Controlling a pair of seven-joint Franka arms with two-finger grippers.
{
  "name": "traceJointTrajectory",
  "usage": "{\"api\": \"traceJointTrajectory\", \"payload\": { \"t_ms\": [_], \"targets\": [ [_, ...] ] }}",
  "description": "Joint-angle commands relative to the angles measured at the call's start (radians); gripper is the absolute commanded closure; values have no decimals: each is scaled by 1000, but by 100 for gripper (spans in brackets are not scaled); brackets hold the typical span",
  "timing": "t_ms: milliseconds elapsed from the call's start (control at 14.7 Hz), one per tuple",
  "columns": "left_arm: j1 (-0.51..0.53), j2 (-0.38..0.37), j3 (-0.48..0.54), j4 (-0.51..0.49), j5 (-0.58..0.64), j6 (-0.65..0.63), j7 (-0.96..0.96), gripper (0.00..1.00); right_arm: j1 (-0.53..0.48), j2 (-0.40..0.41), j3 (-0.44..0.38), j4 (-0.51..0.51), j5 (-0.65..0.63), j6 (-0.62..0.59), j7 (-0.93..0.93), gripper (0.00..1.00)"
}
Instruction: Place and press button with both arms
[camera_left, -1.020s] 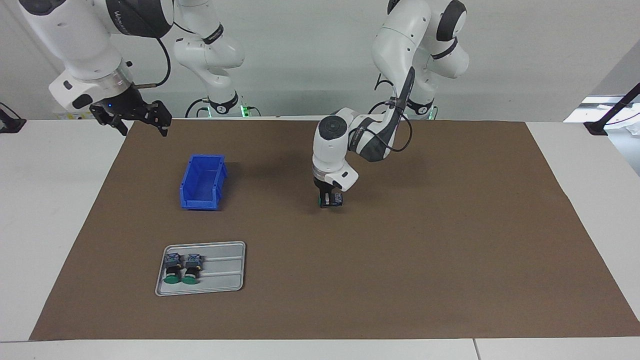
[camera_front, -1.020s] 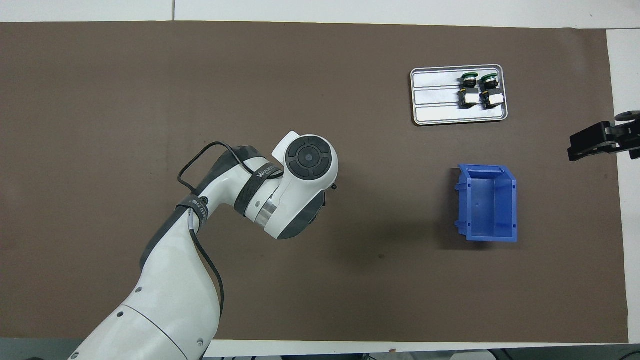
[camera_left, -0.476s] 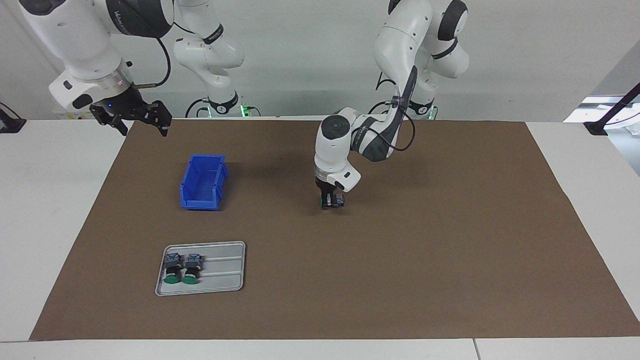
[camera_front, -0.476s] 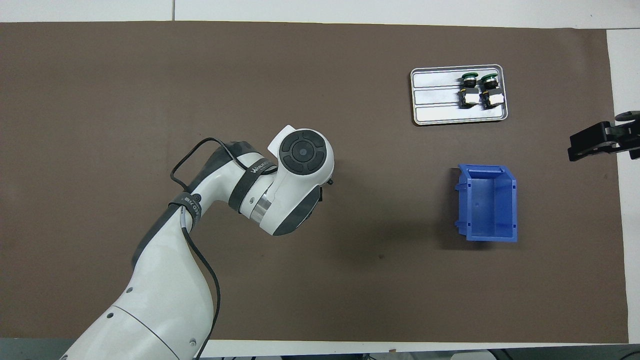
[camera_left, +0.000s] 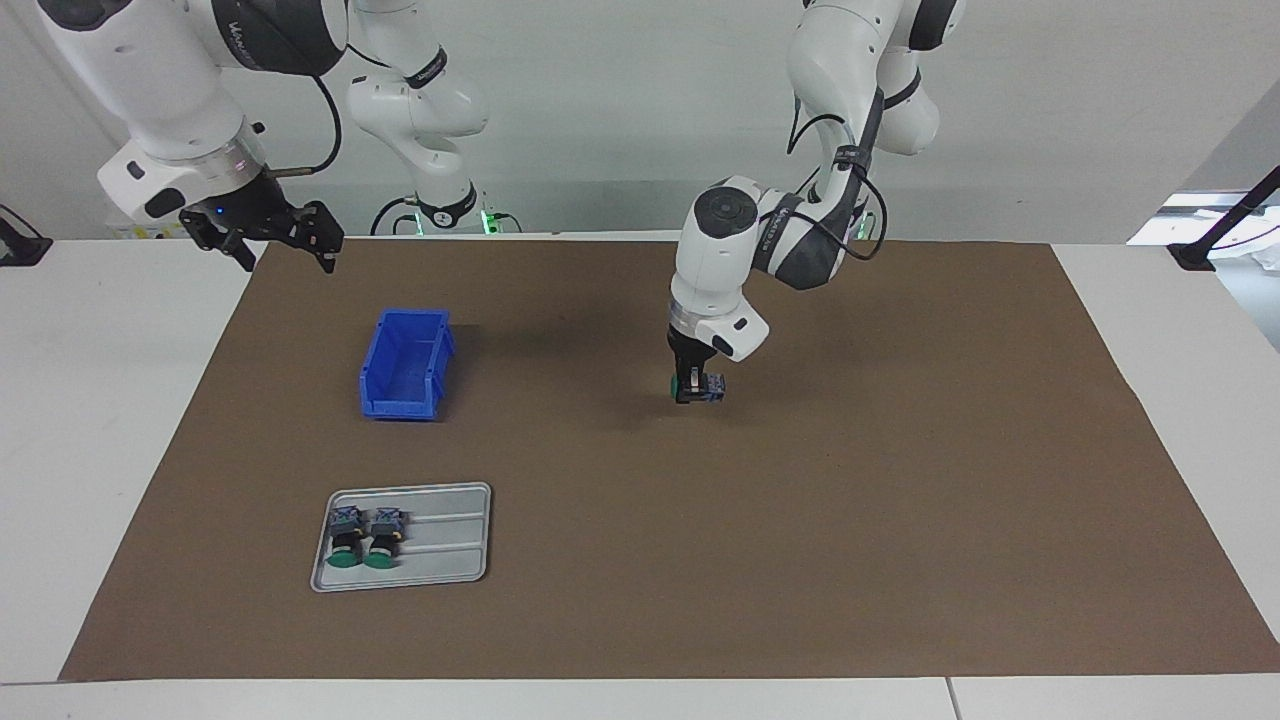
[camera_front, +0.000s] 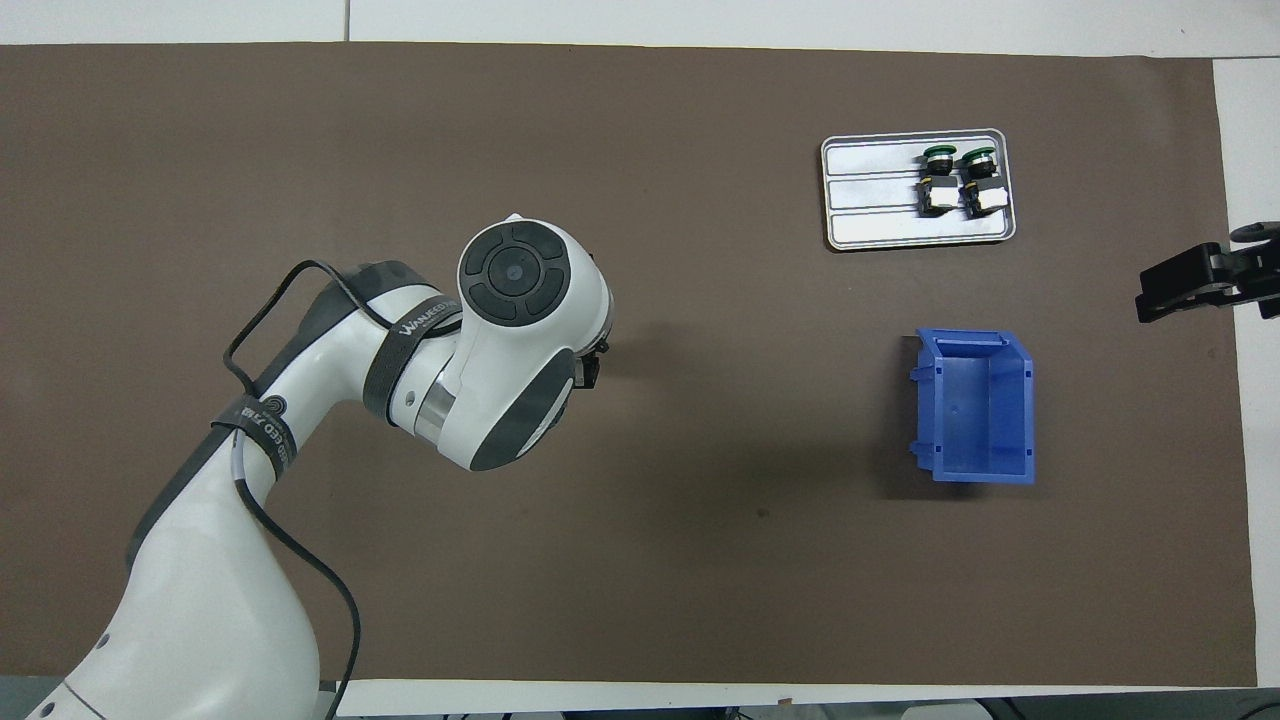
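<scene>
Gripped sideways over brown mat (camera_left: 900, 500) by left black gripper (camera_left: 693, 388): green-capped, blue-grey button (camera_left: 703, 386), cap toward right arm's end. Right black gripper (camera_left: 268, 235) spread wide, empty, waiting.

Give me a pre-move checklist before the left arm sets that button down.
1. Grip: left end effector is shut on the button, which lies sideways in it, green cap toward the right arm's end. Ok.
2. Height: whether the button touches the brown mat or hangs over it: cannot tell.
3. Landing spot: bare mat under it. Ok.
4. Blue bin and tray with two spare buttons lie toward the right arm's end, well apart from the left arm. Ok.
5. Right end effector is open and waits over the mat's edge by its base. Ok.
</scene>
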Motion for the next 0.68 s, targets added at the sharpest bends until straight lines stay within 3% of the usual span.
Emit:
{"api": "traceJointTrajectory", "payload": {
  "t_ms": [0,204,612],
  "targets": [
    [37,-39,-2,-56,-140,48,107,79,0,-22,-3,-25,6,-3,-11,1],
    [61,-39,-1,-74,-395,109,265,80,0,-22,-3,-25,6,-3,-11,1],
    [63,-58,-2,-171,-717,278,495,81,-1,-22,-3,-25,4,-3,-11,1]
  ]
}}
